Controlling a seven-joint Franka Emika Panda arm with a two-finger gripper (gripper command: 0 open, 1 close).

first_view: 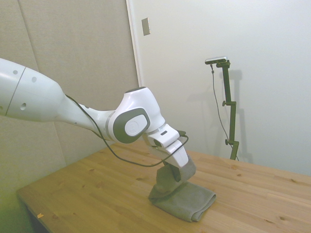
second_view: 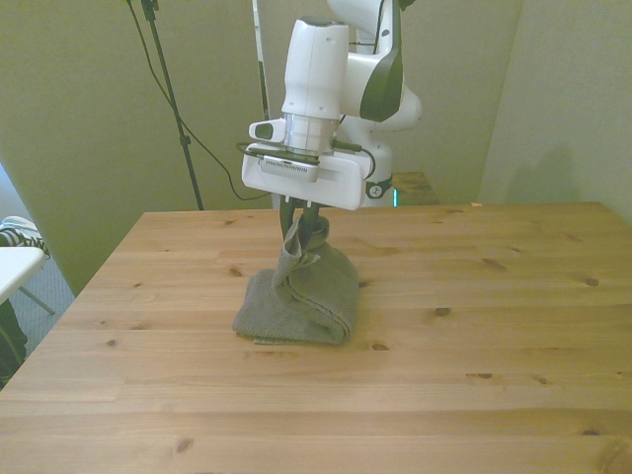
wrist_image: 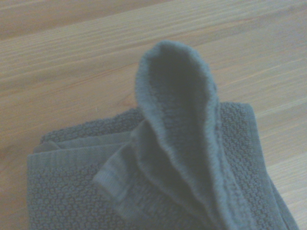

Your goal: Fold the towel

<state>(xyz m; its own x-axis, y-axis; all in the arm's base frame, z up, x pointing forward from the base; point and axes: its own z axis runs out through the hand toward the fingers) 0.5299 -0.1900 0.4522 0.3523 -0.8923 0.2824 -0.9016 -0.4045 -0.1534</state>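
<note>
Clearly, we see the tool (second_view: 301,219) clamped on one edge of the towel (second_view: 308,296), lifting it while the rest lies folded on the worktop (second_view: 474,326).

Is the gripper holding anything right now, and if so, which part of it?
Yes. The gripper holds the towel by a pinched-up edge, lifted into a peak while the rest lies folded on the table.

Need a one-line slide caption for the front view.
Franka gripper pinches one end of the grey-brown towel and lifts it off the wooden table, the rest lying folded below.
</note>
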